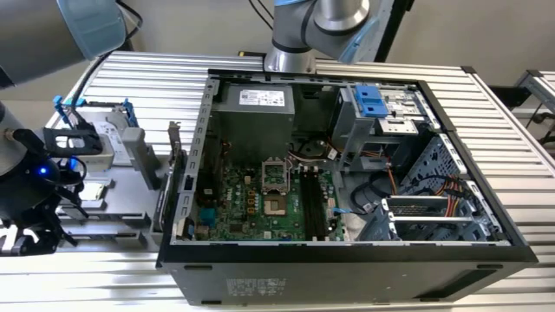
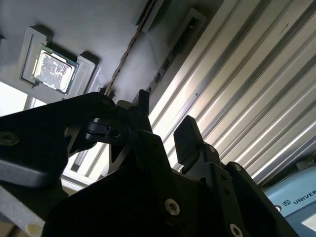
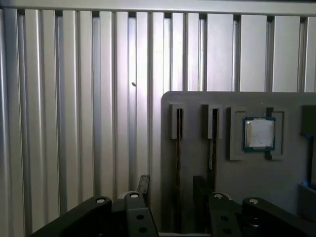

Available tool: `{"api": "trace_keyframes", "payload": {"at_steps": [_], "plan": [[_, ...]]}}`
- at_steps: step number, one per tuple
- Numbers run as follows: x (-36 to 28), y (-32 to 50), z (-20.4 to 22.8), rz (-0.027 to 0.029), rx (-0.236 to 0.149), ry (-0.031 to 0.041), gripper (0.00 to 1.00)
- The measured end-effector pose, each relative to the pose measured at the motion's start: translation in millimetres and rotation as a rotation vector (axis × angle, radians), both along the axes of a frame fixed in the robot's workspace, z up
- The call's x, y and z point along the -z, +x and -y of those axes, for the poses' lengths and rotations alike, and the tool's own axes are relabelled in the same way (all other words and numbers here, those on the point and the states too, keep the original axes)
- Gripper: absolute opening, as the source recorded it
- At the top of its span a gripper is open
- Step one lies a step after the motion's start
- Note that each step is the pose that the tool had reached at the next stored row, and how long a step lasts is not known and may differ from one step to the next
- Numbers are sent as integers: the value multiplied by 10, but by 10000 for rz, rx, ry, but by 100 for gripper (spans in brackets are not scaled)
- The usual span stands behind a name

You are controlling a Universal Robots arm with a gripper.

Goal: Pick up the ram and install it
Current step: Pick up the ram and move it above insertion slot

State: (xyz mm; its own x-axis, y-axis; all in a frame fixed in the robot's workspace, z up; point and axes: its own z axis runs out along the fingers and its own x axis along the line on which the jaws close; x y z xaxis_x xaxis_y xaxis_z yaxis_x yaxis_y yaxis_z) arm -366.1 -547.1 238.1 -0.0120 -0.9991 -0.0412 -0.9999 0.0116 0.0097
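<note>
- The ram [image 3: 178, 148] stands on edge in a narrow slot of the gray tray [image 3: 276, 192]. It shows as a thin dark strip in both wrist views [image 2: 161, 75] and is well apart from the computer.
- The gripper [image 3: 172, 183] hangs over the tray's edge with its 2 black fingers [image 3: 143, 183] spread wide and nothing between them. In the first wrist view the ram's strip runs toward the gap between them. I cannot tell whether either finger touches it.
- A 2nd strip [image 3: 213, 143] sits in the neighbouring slot, between the ram and the processor chip [image 3: 259, 134]. The chip lies flat in a square recess of the same tray.
- At the exterior view's left, the arm [image 1: 35, 188] reaches low beside the tray, which rests on the ribbed metal table [image 1: 511, 162]. The hard drive [image 1: 100, 133] in its blue frame sits on the tray, above the chip in that view.
- In the middle lies the computer case [image 1: 347, 273], its inside exposed, with the green motherboard [image 1: 251, 208] facing up.
- Long black memory slots [image 1: 310, 201] run just to the exterior view's right of the processor socket [image 1: 275, 175].
- Further right, a blue bracket [image 1: 371, 101] tops the drive cage, and coloured cables [image 1: 442, 188] trail along the case wall.
</note>
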Motion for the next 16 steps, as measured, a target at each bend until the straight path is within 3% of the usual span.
{"api": "trace_keyframes", "payload": {"at_steps": [8, 16], "plan": [[84, 2, -39, 1, 0, 1, 100], [125, 1, -57, -2, 0, -2, 100]]}}
